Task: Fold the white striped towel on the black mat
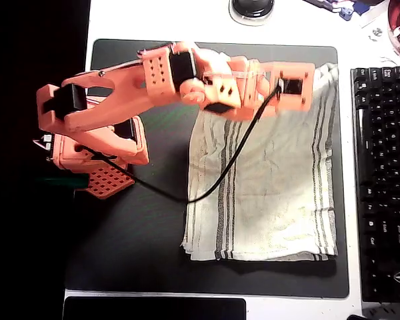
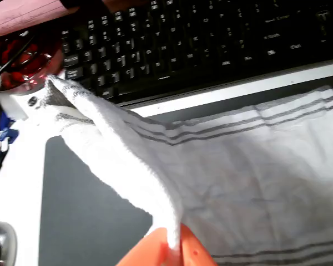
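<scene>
So right at the lens in the wrist view, the gripper (image 2: 169,249) is pinched shut on an edge of the white striped towel (image 2: 238,183), and you can see the cloth pulled up into a ridge that runs away from the orange fingers (image 2: 193,252) toward the far-left corner. The rest of the towel sits flat on the black mat (image 2: 83,210), spreading out to the right in that view.

From the overhead view, the towel (image 1: 267,187) covers the right part of the mat (image 1: 140,233), long axis running near to far, and the gripper (image 1: 295,87) is at the middle of its far edge. So the free bulk lies toward the near edge, and I'd guess the fold has to drag that way. Beyond the mat on the tabletop (image 1: 207,20) is a keyboard (image 1: 383,173).
</scene>
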